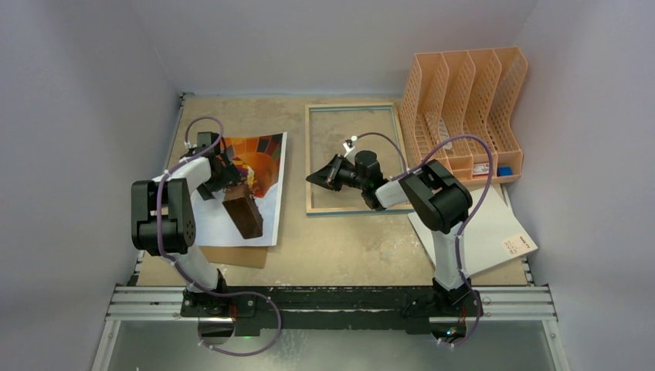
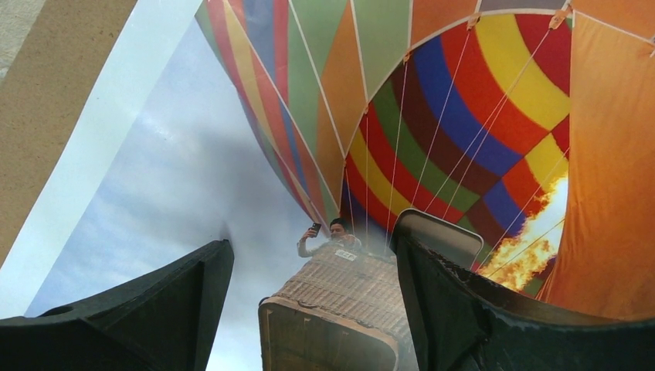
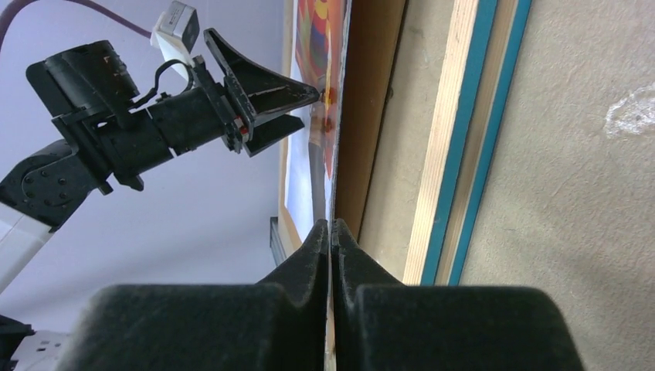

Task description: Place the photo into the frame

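1. Photo [image 1: 263, 174] lies flat at nine o'clock from the frame [image 1: 351, 107] in my top view; my left gripper [image 1: 224, 178] sits over it, my right gripper [image 1: 313, 178] inside the frame's nine o'clock side.
2. Left wrist: fingers [image 2: 154, 309] spread wide above the photo's balloon.
3. Right wrist: fingers [image 3: 293, 309] pressed together, gripping nothing.

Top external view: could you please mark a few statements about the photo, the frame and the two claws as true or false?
1. The photo already lies inside the frame. False: it lies left of the frame, on a brown board.
2. The left claw is open over the photo. True.
3. The right claw is wide open. False: it is shut, above the frame's left part.
4. A peach file organiser stands at the far right of the table. True.
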Motion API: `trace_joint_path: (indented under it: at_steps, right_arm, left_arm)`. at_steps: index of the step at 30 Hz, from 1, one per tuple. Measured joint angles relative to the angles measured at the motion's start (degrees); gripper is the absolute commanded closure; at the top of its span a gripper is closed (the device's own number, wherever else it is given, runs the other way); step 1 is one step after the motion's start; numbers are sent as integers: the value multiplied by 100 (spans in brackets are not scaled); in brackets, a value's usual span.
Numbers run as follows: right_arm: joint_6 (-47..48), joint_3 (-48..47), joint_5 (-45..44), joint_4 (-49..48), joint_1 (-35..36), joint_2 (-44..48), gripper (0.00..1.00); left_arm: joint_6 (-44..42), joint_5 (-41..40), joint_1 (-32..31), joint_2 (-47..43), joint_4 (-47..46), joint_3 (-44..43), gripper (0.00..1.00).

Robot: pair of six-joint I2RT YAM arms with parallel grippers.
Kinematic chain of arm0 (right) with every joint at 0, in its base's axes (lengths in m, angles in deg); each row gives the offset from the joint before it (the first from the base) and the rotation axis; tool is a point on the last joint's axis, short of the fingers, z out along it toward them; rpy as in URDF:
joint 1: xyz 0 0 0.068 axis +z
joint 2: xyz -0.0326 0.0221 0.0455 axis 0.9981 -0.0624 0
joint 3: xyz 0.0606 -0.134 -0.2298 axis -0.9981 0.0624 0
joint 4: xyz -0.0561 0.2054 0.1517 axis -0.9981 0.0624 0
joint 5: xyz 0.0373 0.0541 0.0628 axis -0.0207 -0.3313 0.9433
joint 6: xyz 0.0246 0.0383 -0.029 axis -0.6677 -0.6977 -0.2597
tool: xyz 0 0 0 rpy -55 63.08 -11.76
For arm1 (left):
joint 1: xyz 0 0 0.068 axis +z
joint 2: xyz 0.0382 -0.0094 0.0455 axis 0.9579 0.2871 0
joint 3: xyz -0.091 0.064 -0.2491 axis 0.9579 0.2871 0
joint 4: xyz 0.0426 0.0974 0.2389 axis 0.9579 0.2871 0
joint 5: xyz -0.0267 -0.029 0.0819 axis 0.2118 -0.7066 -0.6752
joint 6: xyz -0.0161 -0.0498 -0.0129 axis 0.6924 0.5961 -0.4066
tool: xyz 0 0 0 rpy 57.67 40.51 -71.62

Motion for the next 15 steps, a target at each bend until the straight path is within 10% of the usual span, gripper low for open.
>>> trace_joint_path:
  at_steps: [15]
  right_arm:
    - [1891, -1440, 2, 3499, -619, 1239, 100]
  left_arm:
    - [-74, 597, 0, -57, 511, -549, 11]
